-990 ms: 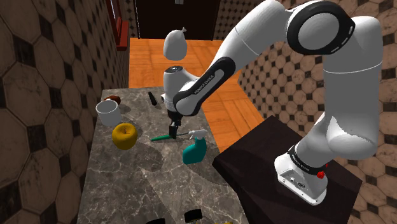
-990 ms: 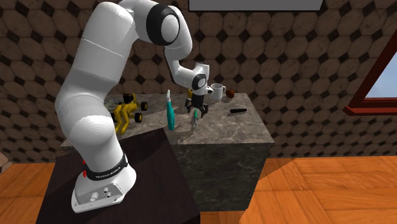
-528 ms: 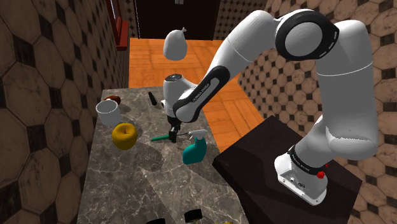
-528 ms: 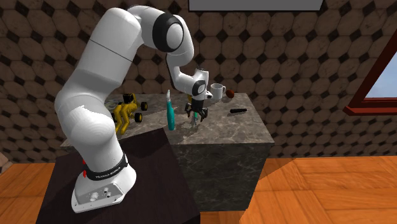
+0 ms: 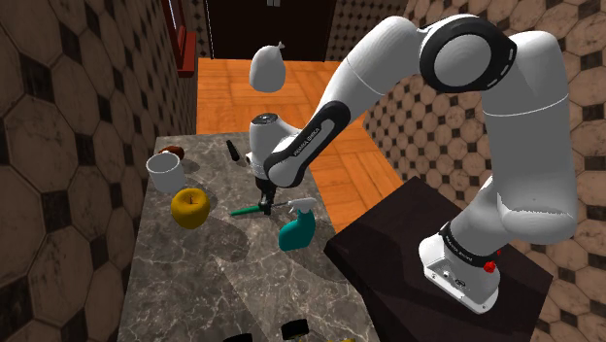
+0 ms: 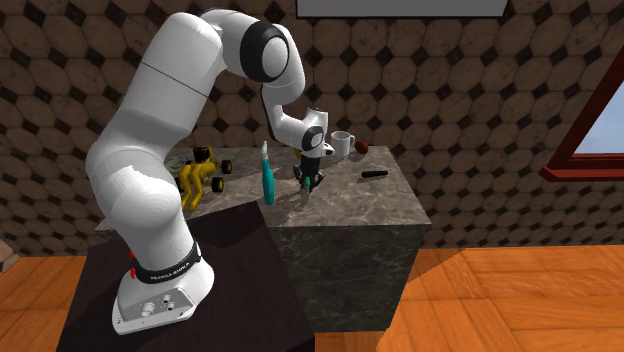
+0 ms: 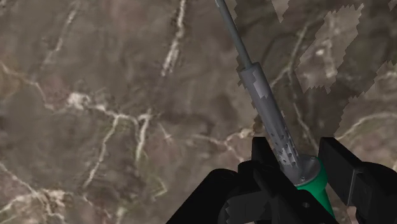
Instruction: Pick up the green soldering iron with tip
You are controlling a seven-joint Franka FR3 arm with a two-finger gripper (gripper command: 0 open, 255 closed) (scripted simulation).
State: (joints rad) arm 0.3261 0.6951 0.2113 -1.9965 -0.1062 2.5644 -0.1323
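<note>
The soldering iron (image 7: 272, 124) lies flat on the marble counter (image 5: 209, 267), near the edge on the stand's side. Its grey metal shaft points away from the hand and its green handle sits back between the fingers. The gripper (image 7: 300, 150) is down on it, and the two black fingers (image 7: 266, 159) look pinched against the handle's front end, just behind the metal collar, one on each side. From the shoulder view the gripper (image 5: 264, 201) stands nearly upright over the tool, with the green end poking out toward the yellow apple (image 5: 190, 207).

I'd say the grasp is made and the lift is what's left. The hold is near one end, so the long shaft may droop or swing. A straight, unhurried rise seems wise. The teal spray bottle (image 5: 296, 232) stands just beside the hand, on the stand's side. The white cup (image 5: 165, 173) is well apart.
</note>
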